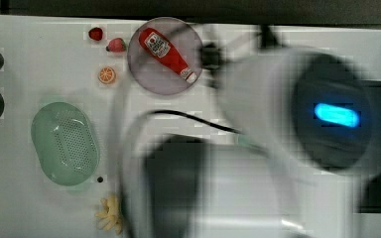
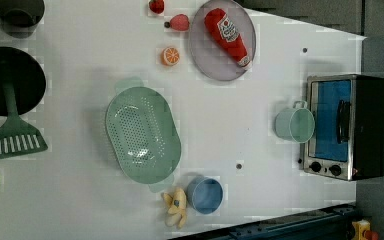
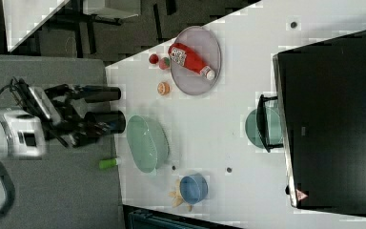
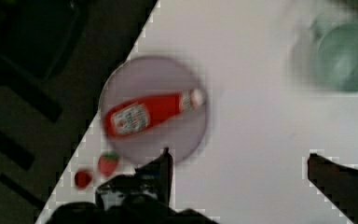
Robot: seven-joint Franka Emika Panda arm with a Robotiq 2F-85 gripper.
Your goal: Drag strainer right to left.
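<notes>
The strainer, centre-left of the left view, looks light, rigid and slippery; hook its wide rim with the gripper, fully open and empty.

A: Pale mint-green oval plastic strainer, centre dotted with perforations. Red ketchup bottle, white label and cap, on grey-lilac round plate.

B: Blue round bowl; mint-green round cup; dark green slotted spatula; orange citrus slice, segment-patterned.
</notes>
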